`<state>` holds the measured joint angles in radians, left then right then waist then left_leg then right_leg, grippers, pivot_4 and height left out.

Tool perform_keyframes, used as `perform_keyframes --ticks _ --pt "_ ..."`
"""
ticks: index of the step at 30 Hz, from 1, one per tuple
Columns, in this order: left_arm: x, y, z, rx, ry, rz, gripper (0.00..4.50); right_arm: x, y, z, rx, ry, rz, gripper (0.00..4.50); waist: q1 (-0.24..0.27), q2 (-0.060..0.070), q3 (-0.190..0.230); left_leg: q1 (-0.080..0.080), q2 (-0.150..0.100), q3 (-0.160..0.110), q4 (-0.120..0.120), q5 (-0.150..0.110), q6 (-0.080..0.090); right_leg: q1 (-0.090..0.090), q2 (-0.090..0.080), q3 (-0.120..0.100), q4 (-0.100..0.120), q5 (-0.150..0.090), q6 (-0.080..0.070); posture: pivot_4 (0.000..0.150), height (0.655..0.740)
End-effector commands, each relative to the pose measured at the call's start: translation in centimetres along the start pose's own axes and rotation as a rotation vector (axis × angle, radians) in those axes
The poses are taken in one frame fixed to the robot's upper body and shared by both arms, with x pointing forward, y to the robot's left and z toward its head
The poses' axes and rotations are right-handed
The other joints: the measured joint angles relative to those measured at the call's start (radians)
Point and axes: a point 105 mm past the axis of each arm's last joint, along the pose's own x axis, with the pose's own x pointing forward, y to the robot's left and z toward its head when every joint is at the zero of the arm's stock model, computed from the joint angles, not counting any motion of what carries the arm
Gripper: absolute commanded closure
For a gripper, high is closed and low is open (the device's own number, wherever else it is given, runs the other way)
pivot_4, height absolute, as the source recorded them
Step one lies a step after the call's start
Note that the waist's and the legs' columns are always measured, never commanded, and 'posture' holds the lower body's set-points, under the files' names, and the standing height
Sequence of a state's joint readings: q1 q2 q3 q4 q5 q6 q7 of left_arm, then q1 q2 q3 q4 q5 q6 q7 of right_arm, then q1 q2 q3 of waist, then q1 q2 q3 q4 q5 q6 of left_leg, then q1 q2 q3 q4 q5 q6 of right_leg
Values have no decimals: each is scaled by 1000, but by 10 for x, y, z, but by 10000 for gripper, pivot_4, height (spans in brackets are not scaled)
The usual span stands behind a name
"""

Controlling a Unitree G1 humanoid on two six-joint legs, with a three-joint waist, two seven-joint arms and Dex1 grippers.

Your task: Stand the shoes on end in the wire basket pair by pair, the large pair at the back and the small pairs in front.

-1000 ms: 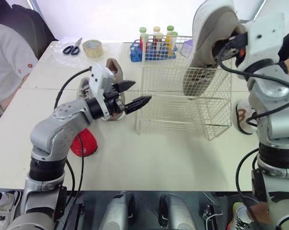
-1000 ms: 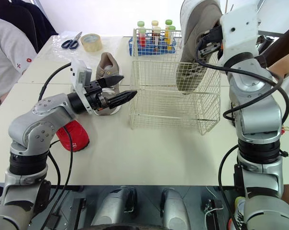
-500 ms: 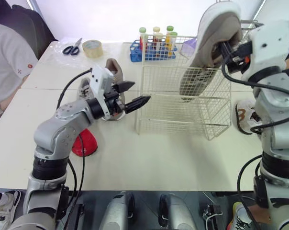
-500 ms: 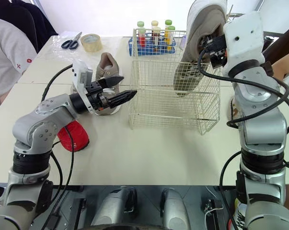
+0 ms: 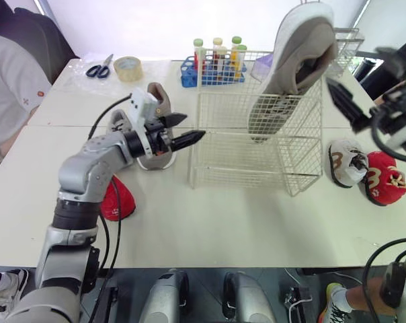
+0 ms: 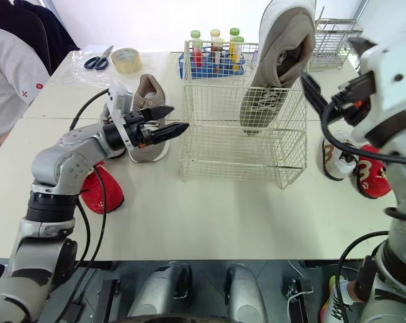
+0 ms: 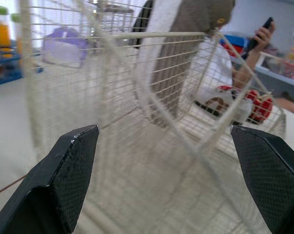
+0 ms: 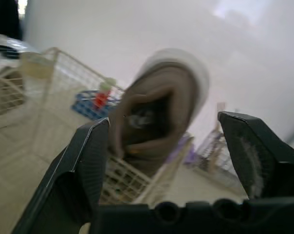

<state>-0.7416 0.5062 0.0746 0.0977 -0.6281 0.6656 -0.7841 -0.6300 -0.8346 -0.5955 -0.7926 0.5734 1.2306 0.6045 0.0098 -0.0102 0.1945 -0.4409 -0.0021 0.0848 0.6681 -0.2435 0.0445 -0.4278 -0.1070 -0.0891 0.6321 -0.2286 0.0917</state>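
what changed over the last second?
The right gripper let go of the large grey shoe and pulled back to the right, now open. The shoe stands on end in the wire basket. The left gripper stays open by the basket's left side.

The second grey shoe [image 5: 160, 99] on the bench [image 5: 223, 215] is mostly covered by the left hand [image 5: 193, 125] and its wrist, leaving the heel and a strip of sole. The left red shoe [image 5: 117, 200] is half hidden behind that forearm and its cable. The toe of the large grey shoe [image 5: 296, 60] stands behind the mesh of the wire basket [image 5: 257, 158], and whether it touches the basket floor cannot be told. In the right wrist view it is blurred between the spread fingers of the right hand [image 8: 162, 121]. In the left eye view the right forearm is clear of the small white shoe [image 6: 334, 163] and the right red shoe [image 6: 370, 182]. A person [image 5: 8, 87] is cut off by the picture's left edge. Labels on the bottles [image 5: 220, 52] are too small to read.
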Motion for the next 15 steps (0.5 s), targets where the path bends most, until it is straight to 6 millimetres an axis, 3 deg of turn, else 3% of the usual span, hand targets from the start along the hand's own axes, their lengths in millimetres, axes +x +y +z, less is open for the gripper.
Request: perform_keyframes --ticks 1,4,6,10,13,15 --pt "-26 31 39 9 -91 142 0 -17 5 25 182 -26 252 418 -1 0 0 0 1 0 0 -1 1 0 0 0 0 0 0 1500 7371" --pt "-46 63 49 -26 -61 325 0 -17 0 42 261 -71 367 418 0 -1 0 0 0 -1 0 -1 2 0 -4 -1 0 0 0 1500 7371" --pt "-60 81 45 -93 15 417 0 -15 8 52 293 -106 495 418 1 -1 0 0 -1 -1 0 -1 2 0 -5 -1 0 0 0 1500 7371" --pt "-75 100 44 -181 76 458 0 -6 40 64 288 -164 748 418 -1 -1 0 0 -2 1 0 -2 3 0 -4 -2 0 0 0 1500 7371" --pt "-83 117 42 -204 128 502 0 5 72 58 248 -176 936 418 1 -1 0 0 -2 1 0 -1 2 0 -3 -2 0 0 0 1500 7371" --pt "-82 121 44 -209 150 495 0 10 82 57 246 -213 1002 418 2 -2 0 -1 -2 2 1 0 0 0 -3 -2 0 0 1 1500 7371"
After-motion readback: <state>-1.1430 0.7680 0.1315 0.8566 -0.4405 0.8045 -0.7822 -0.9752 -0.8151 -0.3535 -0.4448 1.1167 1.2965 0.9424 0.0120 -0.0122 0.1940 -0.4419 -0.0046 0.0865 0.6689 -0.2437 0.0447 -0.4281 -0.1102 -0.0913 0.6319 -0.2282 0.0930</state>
